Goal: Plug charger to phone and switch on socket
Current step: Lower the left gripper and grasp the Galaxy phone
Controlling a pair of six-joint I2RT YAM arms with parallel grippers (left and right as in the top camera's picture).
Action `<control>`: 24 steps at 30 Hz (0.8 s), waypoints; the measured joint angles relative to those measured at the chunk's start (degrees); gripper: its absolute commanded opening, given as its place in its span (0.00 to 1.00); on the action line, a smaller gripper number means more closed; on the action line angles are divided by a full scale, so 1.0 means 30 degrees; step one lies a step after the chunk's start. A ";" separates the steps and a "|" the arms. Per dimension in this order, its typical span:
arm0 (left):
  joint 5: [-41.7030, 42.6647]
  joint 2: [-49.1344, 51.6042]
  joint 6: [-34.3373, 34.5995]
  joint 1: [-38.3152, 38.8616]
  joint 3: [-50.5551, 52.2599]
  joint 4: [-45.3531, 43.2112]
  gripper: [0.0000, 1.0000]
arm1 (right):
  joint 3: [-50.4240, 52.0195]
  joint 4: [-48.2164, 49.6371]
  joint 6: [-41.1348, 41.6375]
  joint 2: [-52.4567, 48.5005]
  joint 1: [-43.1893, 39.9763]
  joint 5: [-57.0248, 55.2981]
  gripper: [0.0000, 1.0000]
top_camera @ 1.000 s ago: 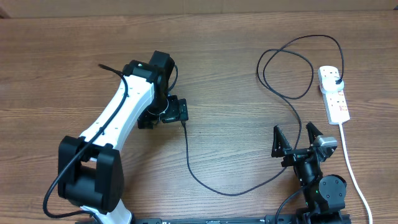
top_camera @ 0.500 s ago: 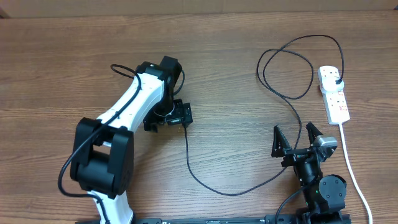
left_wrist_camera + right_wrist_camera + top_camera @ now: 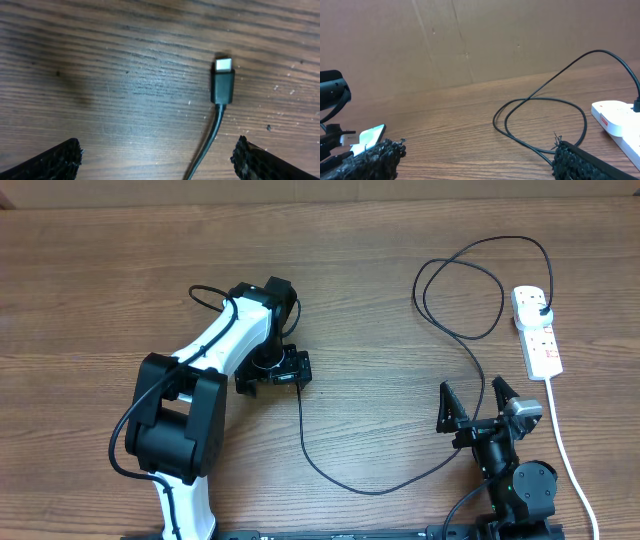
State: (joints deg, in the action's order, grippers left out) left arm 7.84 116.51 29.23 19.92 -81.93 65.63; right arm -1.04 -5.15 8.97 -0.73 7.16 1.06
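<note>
The charger [image 3: 372, 489] is a thin black cable that loops across the table to its plug [image 3: 541, 309], seated in the white socket [image 3: 540, 340]. Its connector tip [image 3: 223, 82] lies loose on the wood, close ahead of my left gripper [image 3: 157, 165] and nearer the right finger. That gripper [image 3: 273, 373] is open and holds nothing. My right gripper [image 3: 478, 406] is open too, raised at the front right, with nothing between its fingers [image 3: 582, 162]. In the overhead view the left arm hides the phone. A pale cyan slab [image 3: 370, 135] at the left of the right wrist view looks like the phone.
The socket's thick white cord [image 3: 565, 445] runs toward the table's front edge, right of my right arm. The black cable's double loop [image 3: 545, 107] lies beyond my right gripper, left of the socket [image 3: 615, 117]. A cardboard wall [image 3: 470, 40] closes the far side.
My left arm has swung right and folded in, and its gripper has shifted slightly right and nearer, beside the connector tip. The right arm, cable and socket have not moved.
</note>
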 measured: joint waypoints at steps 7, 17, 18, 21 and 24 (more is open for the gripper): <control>0.0000 0.0015 0.0291 0.0248 0.0823 -0.0933 0.99 | 0.0000 -0.0015 0.0007 0.0000 0.0007 0.0000 1.00; -0.0211 -0.0036 0.0503 0.0248 0.1851 -0.1938 0.99 | 0.0000 0.0000 0.0007 0.0000 0.0007 0.0000 1.00; -0.0219 -0.0087 0.0539 0.0248 0.1923 -0.2025 1.00 | 0.0000 -0.0007 0.0007 0.0000 0.0000 -0.0007 1.00; -0.0270 -0.0262 0.0721 0.0255 0.2149 -0.2302 1.00 | 0.0000 0.0007 0.0000 0.0000 0.0007 -0.0007 1.00; -0.0342 -0.0364 0.0736 0.0306 0.2302 -0.2463 1.00 | 0.0000 -0.0007 0.0000 0.0000 0.0000 0.0000 1.00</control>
State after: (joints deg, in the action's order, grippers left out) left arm 6.81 115.42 31.44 20.84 -75.02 58.24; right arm -1.04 -5.17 8.97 -0.73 7.16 1.06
